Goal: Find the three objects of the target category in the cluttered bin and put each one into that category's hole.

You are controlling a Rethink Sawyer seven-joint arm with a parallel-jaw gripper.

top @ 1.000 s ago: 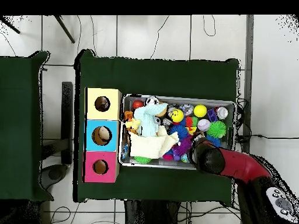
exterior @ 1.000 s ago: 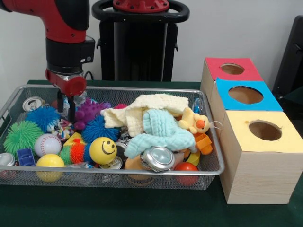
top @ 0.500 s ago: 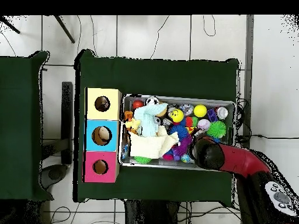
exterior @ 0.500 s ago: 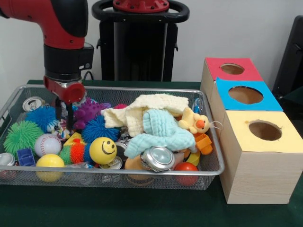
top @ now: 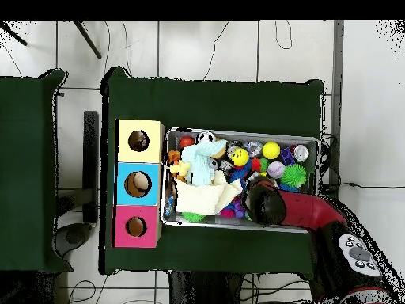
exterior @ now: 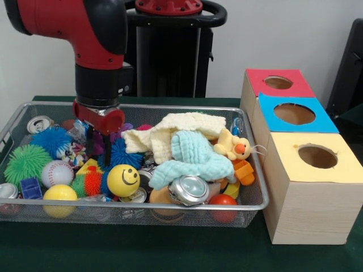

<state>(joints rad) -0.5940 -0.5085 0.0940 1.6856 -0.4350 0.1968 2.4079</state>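
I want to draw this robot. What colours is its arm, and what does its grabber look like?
The arm is fat, round and shiny red, with a black band at the wrist. Below sits a small red gripper block with thin dark fingers. From overhead, the arm shows a white panda-face sticker.

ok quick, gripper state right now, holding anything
Gripper: open; its tips are down among the toys in the wire mesh bin, beside the blue spiky ball. No hold visible.
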